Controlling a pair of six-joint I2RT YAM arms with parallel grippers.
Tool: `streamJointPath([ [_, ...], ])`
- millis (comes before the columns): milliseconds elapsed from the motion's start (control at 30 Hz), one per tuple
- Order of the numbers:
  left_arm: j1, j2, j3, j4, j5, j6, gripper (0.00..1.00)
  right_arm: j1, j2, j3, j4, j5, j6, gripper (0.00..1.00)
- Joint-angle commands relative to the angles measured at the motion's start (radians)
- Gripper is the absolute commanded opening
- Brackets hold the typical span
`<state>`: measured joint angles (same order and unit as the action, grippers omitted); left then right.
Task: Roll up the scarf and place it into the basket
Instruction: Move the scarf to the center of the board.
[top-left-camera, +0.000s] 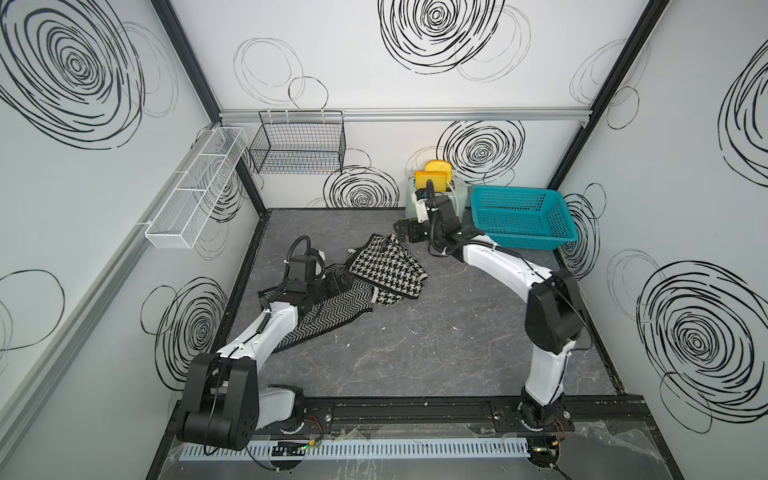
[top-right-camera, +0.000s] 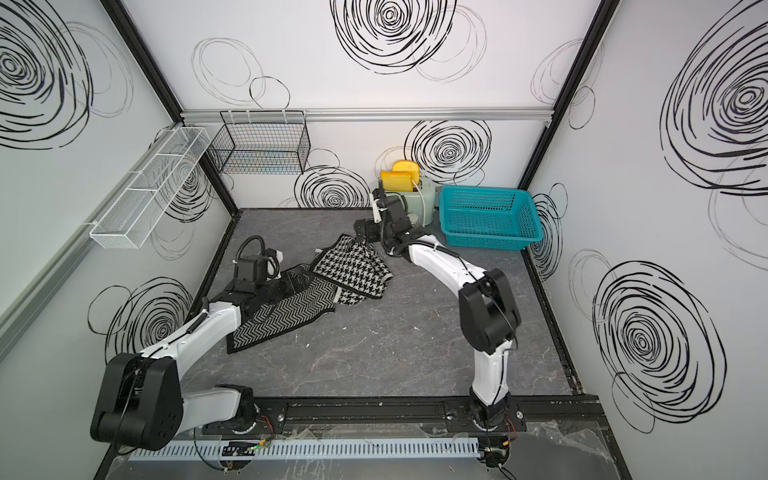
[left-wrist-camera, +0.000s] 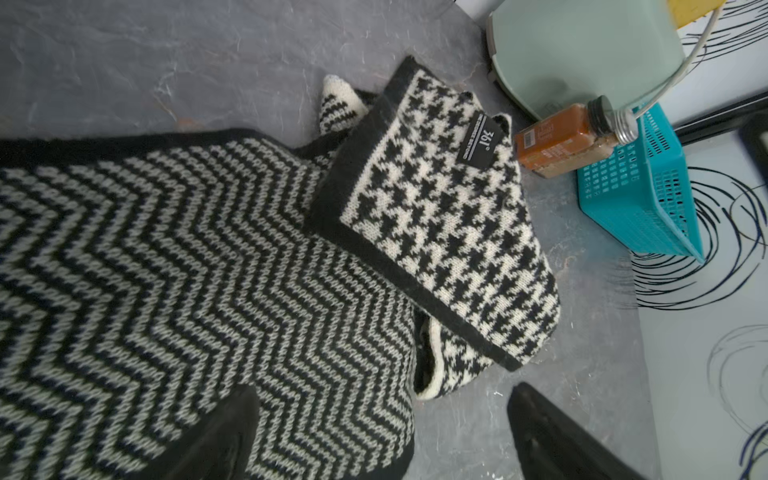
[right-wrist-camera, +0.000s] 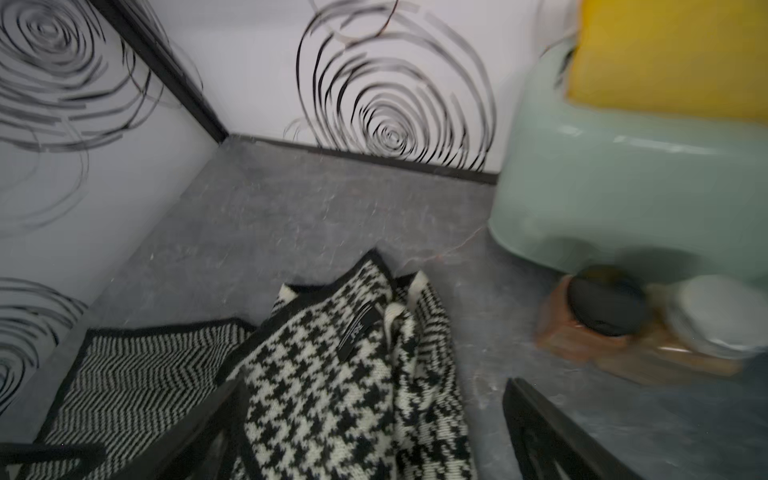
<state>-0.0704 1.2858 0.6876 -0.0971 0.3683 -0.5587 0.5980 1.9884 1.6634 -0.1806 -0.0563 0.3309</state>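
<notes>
Both claws are released, jaws spread wide, nothing held. We see the left gripper (top-left-camera: 337, 284) low over the scarf (top-left-camera: 386, 268) at mid-length. In the left wrist view one finger (left-wrist-camera: 224, 432) is over the herringbone face and the other is over bare table (left-wrist-camera: 124, 62). We can't tell if it touches the cloth.

We see the right gripper (top-left-camera: 404, 231) at the scarf's far end, just beside the houndstooth corner; in the right wrist view its fingers (right-wrist-camera: 540, 432) straddle that fold.

The scarf lies unrolled on the table, left of centre. The near-left stretch is herringbone side up, and the far-right part is folded over with its houndstooth side up and the label (left-wrist-camera: 478, 143) showing.

The basket (top-left-camera: 528, 232) stands far right by the wall, beside the mint toaster (left-wrist-camera: 582, 54), apart from the scarf. A brown spice jar (left-wrist-camera: 565, 141) sits by the toaster, between scarf end and basket.
</notes>
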Motion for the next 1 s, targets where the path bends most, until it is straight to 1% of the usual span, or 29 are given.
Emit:
streamJointPath([
  [0, 0.034, -0.018, 0.014, -0.078, 0.088, 0.001, 0.98, 0.021, 0.106, 0.092, -0.191, -0.096, 0.102, 0.99],
  [67, 0.056, -0.038, -0.021, -0.091, 0.090, 0.005, 0.98, 0.031, 0.153, 0.110, -0.211, -0.085, 0.121, 0.99],
  [167, 0.080, -0.049, -0.069, -0.099, 0.095, 0.009, 0.98, 0.041, 0.200, 0.118, -0.249, -0.052, 0.110, 0.99],
  [300, 0.098, -0.039, -0.131, -0.047, 0.131, -0.012, 0.98, 0.038, 0.221, 0.074, -0.257, -0.004, 0.080, 1.00],
  [333, 0.102, -0.031, -0.141, -0.033, 0.139, -0.018, 0.98, 0.036, 0.219, 0.057, -0.252, 0.006, 0.078, 0.98],
  [367, 0.109, -0.021, -0.151, -0.016, 0.150, -0.026, 0.98, 0.035, 0.218, 0.041, -0.257, 0.021, 0.074, 0.91],
  [433, 0.122, -0.009, -0.164, 0.012, 0.166, -0.042, 0.98, 0.030, 0.213, 0.010, -0.276, 0.059, 0.069, 0.68],
  [500, 0.125, -0.006, -0.159, 0.014, 0.164, -0.038, 0.98, 0.016, 0.196, -0.042, -0.274, 0.068, 0.068, 0.51],
  [533, 0.127, -0.006, -0.156, 0.011, 0.162, -0.032, 0.98, 0.006, 0.179, -0.078, -0.262, 0.068, 0.069, 0.45],
  [633, 0.139, -0.002, -0.151, -0.004, 0.159, -0.019, 0.98, -0.028, 0.102, -0.198, -0.225, 0.062, 0.069, 0.37],
  [767, 0.152, 0.016, -0.160, -0.016, 0.150, 0.003, 0.98, -0.088, -0.053, -0.377, -0.199, 0.057, 0.052, 0.34],
  [867, 0.156, 0.046, -0.178, -0.009, 0.144, 0.010, 0.98, -0.135, -0.197, -0.516, -0.214, 0.070, 0.006, 0.34],
  [933, 0.150, 0.072, -0.171, -0.013, 0.125, 0.012, 0.98, -0.158, -0.300, -0.602, -0.234, 0.093, -0.025, 0.38],
  [967, 0.148, 0.085, -0.167, -0.016, 0.118, 0.015, 0.98, -0.167, -0.344, -0.629, -0.239, 0.097, -0.035, 0.43],
])
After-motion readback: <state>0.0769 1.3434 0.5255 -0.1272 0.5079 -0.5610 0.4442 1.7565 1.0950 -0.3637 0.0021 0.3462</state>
